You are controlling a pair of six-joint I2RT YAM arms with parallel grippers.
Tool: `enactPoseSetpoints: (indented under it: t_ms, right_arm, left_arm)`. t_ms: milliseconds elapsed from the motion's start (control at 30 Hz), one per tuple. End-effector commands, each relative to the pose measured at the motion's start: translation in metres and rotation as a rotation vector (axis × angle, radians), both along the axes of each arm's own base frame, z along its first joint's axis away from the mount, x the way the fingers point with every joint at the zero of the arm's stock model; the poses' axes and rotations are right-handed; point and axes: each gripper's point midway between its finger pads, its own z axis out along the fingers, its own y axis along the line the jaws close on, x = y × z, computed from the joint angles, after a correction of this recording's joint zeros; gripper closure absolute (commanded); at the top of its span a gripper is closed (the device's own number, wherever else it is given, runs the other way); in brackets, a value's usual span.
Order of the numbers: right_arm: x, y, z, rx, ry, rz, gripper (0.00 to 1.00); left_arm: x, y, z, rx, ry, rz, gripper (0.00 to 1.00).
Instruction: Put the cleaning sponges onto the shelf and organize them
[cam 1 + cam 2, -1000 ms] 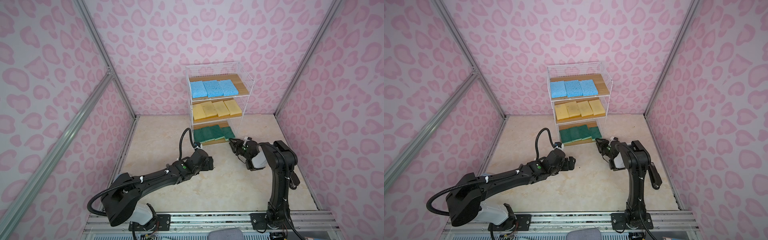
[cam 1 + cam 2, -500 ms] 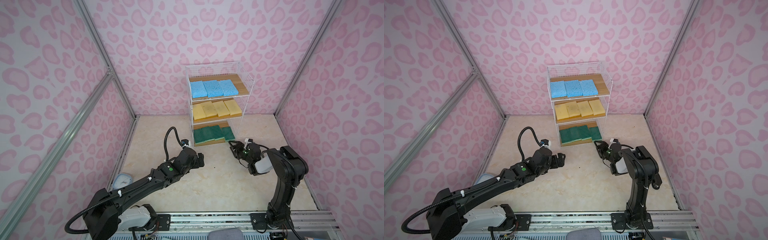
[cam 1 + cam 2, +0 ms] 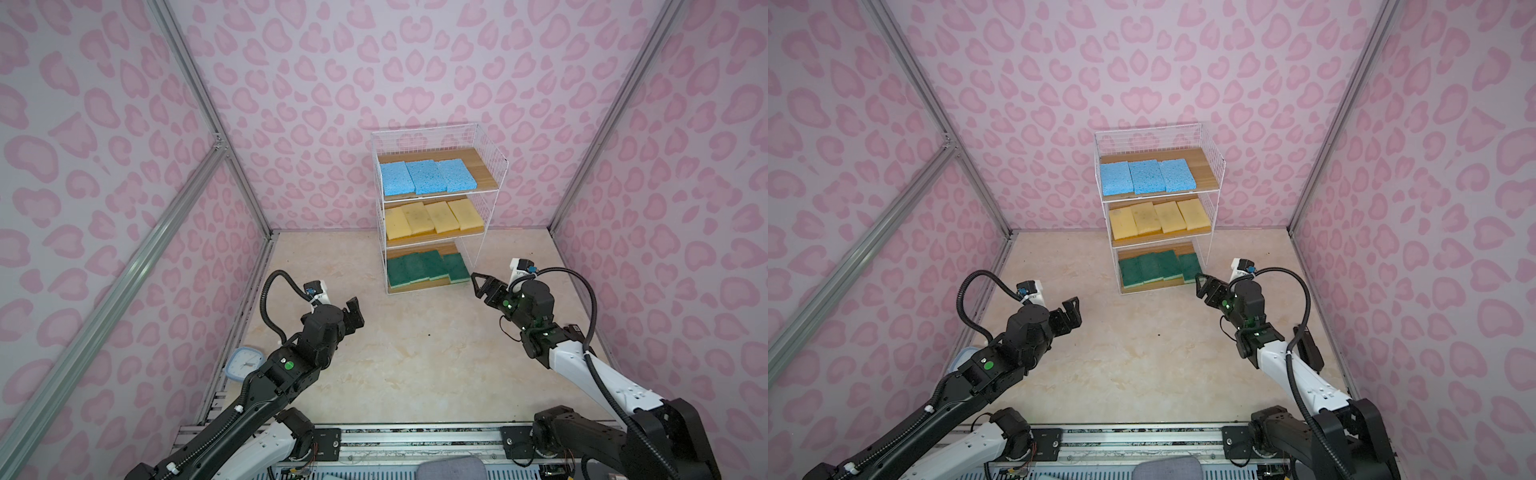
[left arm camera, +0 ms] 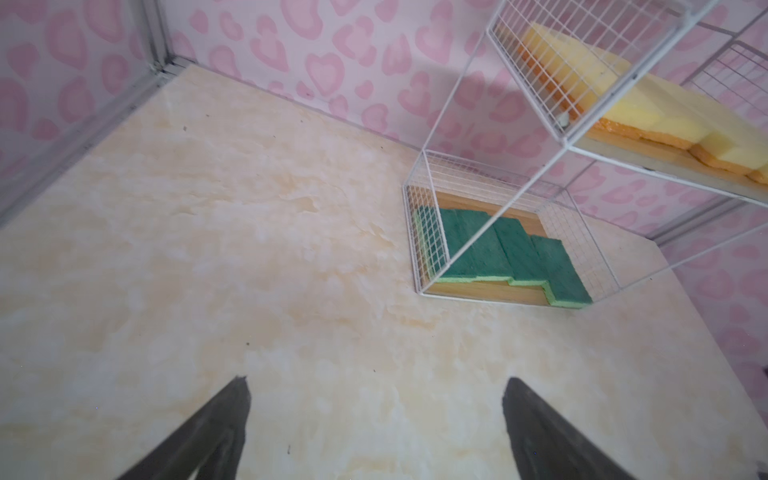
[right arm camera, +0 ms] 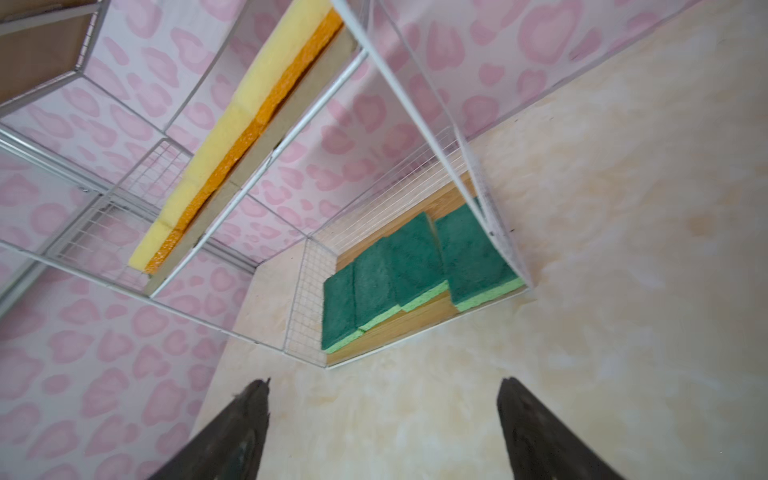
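Shelf [image 3: 483,167]: white wire frame with 3 wooden boards. It stands upright at the far side of the beige marbled tabletop [image 3: 415,357], close to the pink-patterned back wall [image 3: 332,83].

Top board: 3 speckled blue sponges [image 3: 426,176] lie flat, side by side with edges touching. A strip of bare wood shows to their right.

Middle board: 4 yellow sponges [image 3: 432,217] lie flat in a row across the width. Both wrist views show an orange layer on their undersides.

Bottom board: 4 green sponges [image 3: 417,268] lie dark face up on a lighter green base. The row is stepped. The rightmost green sponge [image 4: 559,270] lies further forward than the other 3, with its front edge over the board's front edge, just beside the right wire panel.

All 11 sponges counted lie on the shelf.

Left gripper [image 3: 353,312]: above open tabletop, left of and in front of the shelf, well apart from it. Its fingers are spread wide, and the left wrist view shows only bare tabletop between them.

Right gripper [image 3: 478,284]: near the shelf's lower right front corner, pointing toward the bottom tier. It is near the rightmost green sponge but apart from it. Its fingers are spread wide, with only tabletop between them in the right wrist view.

A pale blue clock [image 3: 245,363] lies face up at the tabletop's left edge, beside the left arm.
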Motion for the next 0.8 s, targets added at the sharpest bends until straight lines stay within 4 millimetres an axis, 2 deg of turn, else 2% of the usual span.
enactPoseSetpoints:
  t_ms: [0,167,267,367,467,667,700,767]
  right_arm:
    - [-0.014,-0.035,-0.022,-0.216,0.066,-0.117,0.02]
    - [-0.025,-0.069,-0.004,-0.373,-0.084,-0.253,0.01]
    - [-0.029,-0.091,0.000,-0.468,-0.140,-0.345,0.01]
    - [-0.029,-0.110,-0.003,-0.545,-0.126,-0.426,0.01]
    - [-0.025,-0.125,-0.017,-0.626,-0.086,-0.469,0.01]
    - [-0.015,-0.146,-0.056,-0.694,-0.029,-0.526,0.01]
    - [-0.013,-0.147,-0.058,-0.696,-0.036,-0.533,0.01]
    - [-0.013,-0.150,-0.064,-0.713,-0.056,-0.554,0.01]
  left_arm:
    - [0.003,0.029,0.005,0.172,-0.030,0.100,0.04]
    - [0.015,0.042,0.009,0.310,-0.007,0.132,0.04]
    - [0.031,0.044,-0.004,0.340,0.042,0.101,0.04]
    - [0.049,0.050,-0.023,0.298,0.093,0.079,0.04]
    - [0.075,0.062,-0.049,0.268,0.168,0.078,0.04]
    - [0.122,0.093,-0.100,0.362,0.277,0.121,0.04]
    - [0.126,0.096,-0.106,0.359,0.279,0.125,0.04]
    - [0.135,0.104,-0.105,0.370,0.234,0.141,0.04]
